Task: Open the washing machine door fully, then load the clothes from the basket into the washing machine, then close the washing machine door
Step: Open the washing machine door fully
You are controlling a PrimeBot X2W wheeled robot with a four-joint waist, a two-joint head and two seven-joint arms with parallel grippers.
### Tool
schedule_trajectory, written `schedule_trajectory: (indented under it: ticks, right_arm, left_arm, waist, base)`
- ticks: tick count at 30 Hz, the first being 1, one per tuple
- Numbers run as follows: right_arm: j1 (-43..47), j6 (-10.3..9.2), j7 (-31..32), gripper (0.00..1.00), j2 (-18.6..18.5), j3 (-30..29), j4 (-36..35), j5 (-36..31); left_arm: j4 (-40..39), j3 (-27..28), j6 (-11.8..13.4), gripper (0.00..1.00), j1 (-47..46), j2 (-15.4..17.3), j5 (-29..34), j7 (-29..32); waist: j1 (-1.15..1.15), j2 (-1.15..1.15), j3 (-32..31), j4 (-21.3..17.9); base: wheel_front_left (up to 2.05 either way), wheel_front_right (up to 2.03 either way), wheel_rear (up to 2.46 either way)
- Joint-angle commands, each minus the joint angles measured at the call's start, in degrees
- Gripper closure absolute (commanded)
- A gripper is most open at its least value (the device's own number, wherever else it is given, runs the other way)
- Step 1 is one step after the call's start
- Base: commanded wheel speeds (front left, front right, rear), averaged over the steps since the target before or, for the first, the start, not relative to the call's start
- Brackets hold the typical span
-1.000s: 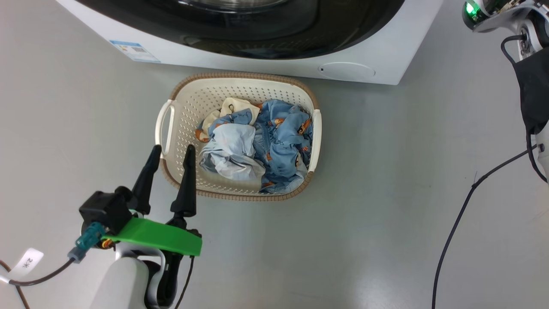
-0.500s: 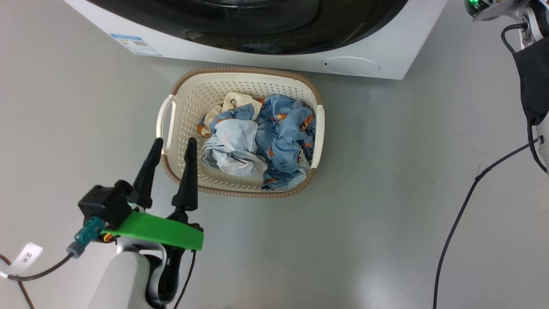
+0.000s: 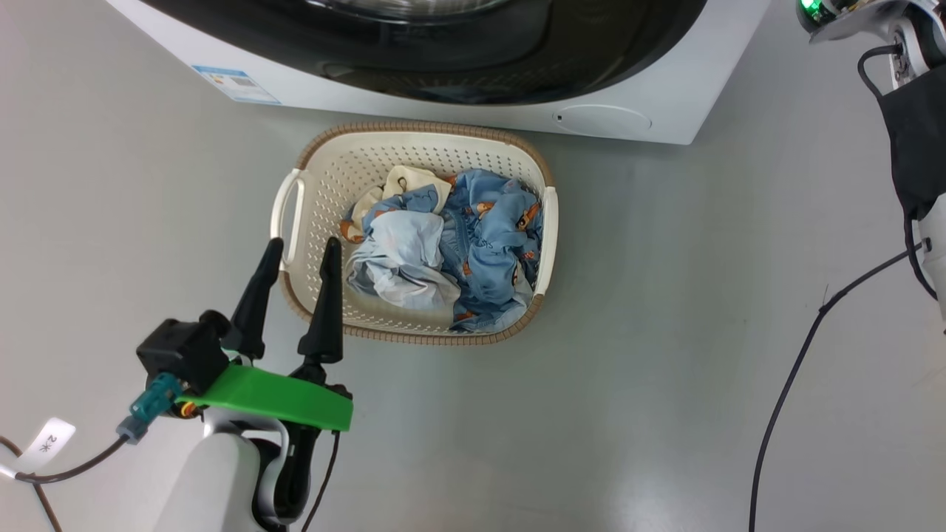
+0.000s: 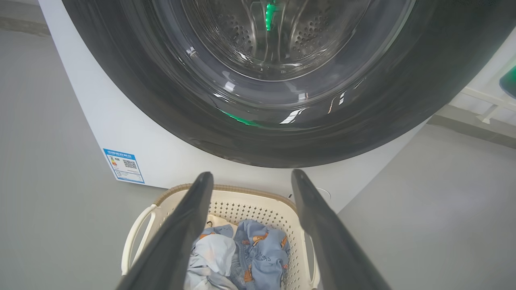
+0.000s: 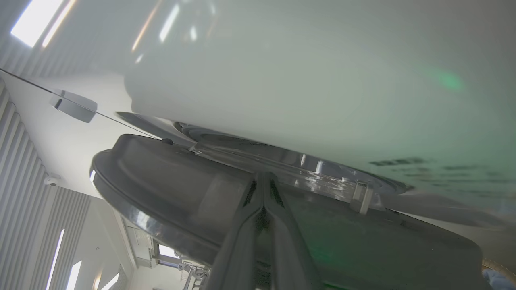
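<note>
Colours & patterns
Washing machine point(image 4: 100, 112) was white w/ blue label point(image 4: 123, 166); door point(image 4: 258, 80) rim glossy black; basket point(image 3: 325, 185) cream, perforated, brown woven rim; clothes point(image 3: 480, 244) blue w/ orange prints, some pale; floor point(image 3: 665, 332) grey.

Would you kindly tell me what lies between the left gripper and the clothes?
In the head view, only the basket, its perforated cream wall, lies between the open left gripper and the clothes; nothing else intervenes.

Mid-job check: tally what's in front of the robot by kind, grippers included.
Big white front-loading washing machine: 1
Small cream perforated plastic basket: 1
Heap of blue-printed, pale and cream clothes: 1
Dark two-fingered left gripper and right gripper: 2
Total: 5
</note>
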Motion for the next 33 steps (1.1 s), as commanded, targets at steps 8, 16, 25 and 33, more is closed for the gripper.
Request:
schedule_trajectory:
  ticks: [8, 16, 25, 33]
  right_arm:
    - [3.7, 0.08, 1.0, 1.0, 2.2, 1.2, -2.8, -1.0]
    - [5.1, 0.08, 1.3, 1.0, 2.6, 1.7, -3.3, -1.5]
    - [6.3, 0.08, 2.1, 1.0, 3.3, 2.2, -3.8, -1.6]
    - [8.4, 0.08, 3.1, 1.0, 3.8, 3.1, -4.7, -1.8]
  left_arm:
    - [-1.1, 1.6, -0.1, 0.0, 0.7, 1.5, 0.1, -0.4]
    - [-1.2, 1.4, -0.1, 0.0, 1.1, 1.5, 0.1, -0.4]
    - [-1.2, 1.5, -0.1, 0.0, 1.6, 1.5, 0.1, -0.4]
    - [-1.5, 2.6, -0.1, 0.0, 2.3, 1.5, 0.3, -0.4]
  waist:
    - [0.0, 0.0, -1.6, 0.0]
    - [0.0, 0.0, -2.3, 0.1]
    - [0.0, 0.0, -3.2, 0.1]
    - [0.0, 0.0, -4.5, -0.4]
  base:
    - [0.0, 0.0, 0.0]
    - [0.0, 0.0, 0.0]
    - [0.0, 0.0, 0.0]
    - [0.0, 0.0, 0.0]
